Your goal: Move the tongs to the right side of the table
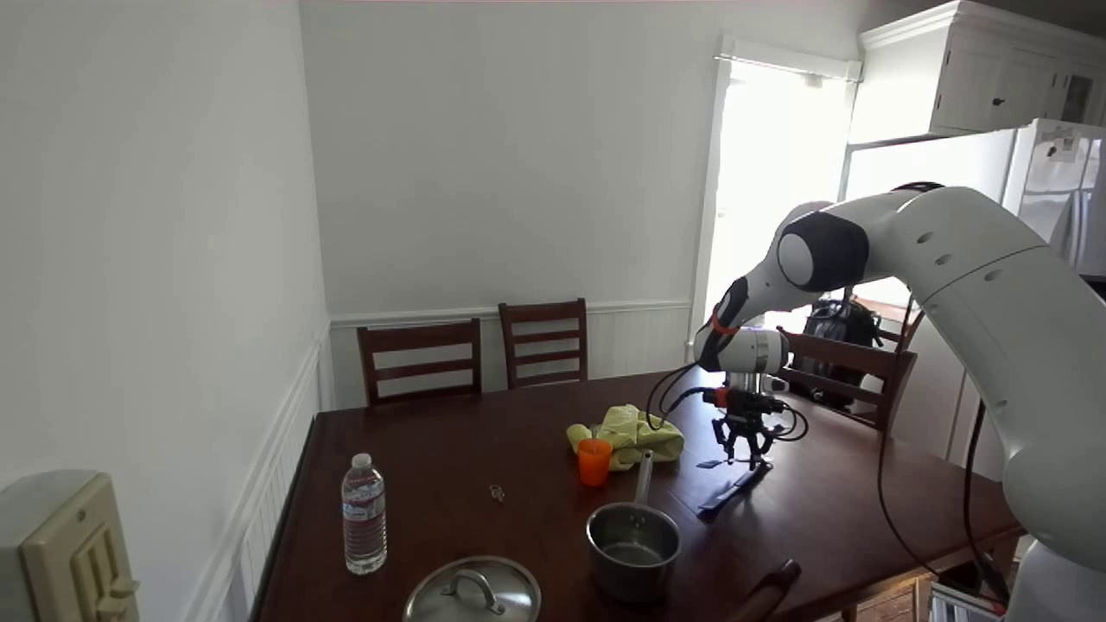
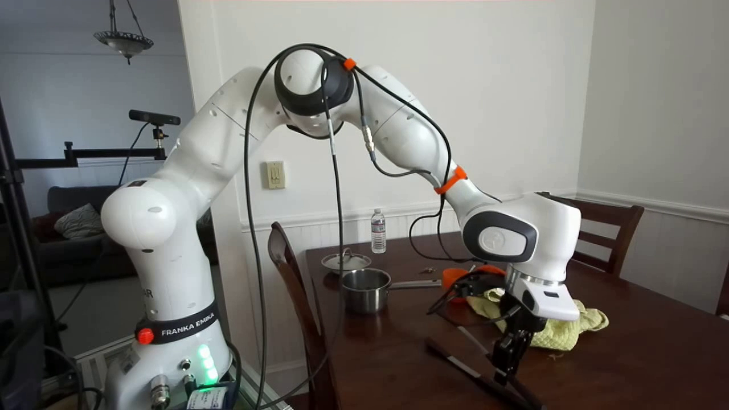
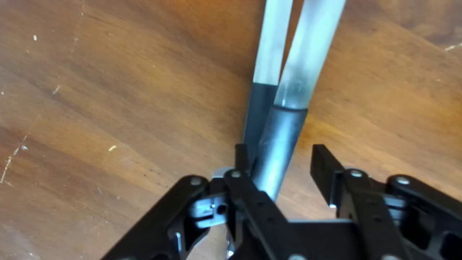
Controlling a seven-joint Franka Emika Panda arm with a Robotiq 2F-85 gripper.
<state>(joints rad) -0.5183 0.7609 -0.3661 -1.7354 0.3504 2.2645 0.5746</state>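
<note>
Gripper (image 3: 281,159): fingers (image 3: 323,166) spread, nothing pinched. Tongs (image 3: 294,92): laid inside the robot-side edge of the table (image 2: 390,370); one leg partly hidden by a fingertip, so may be missed on closing. Saucepan (image 1: 632,566), beyond, nearer that edge: its handle (image 1: 645,477) may be struck if ends are swung.

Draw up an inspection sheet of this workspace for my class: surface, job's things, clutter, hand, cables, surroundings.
Surface: dark brown table, with pale specks and scratches in the wrist view.
Job's things: tongs, part bare metal, part dark, lie on the table.
Clutter: pot, lid, water bottle, orange cup, green cloth, tiny object too small to identify.
Hand: open at the tongs; contact cannot be told.
Cables: black, strapped to the arm with orange bands, hanging in loose loops.
Surroundings: chairs beside the table, light wall, switch plate, backpack, refrigerator.
</note>
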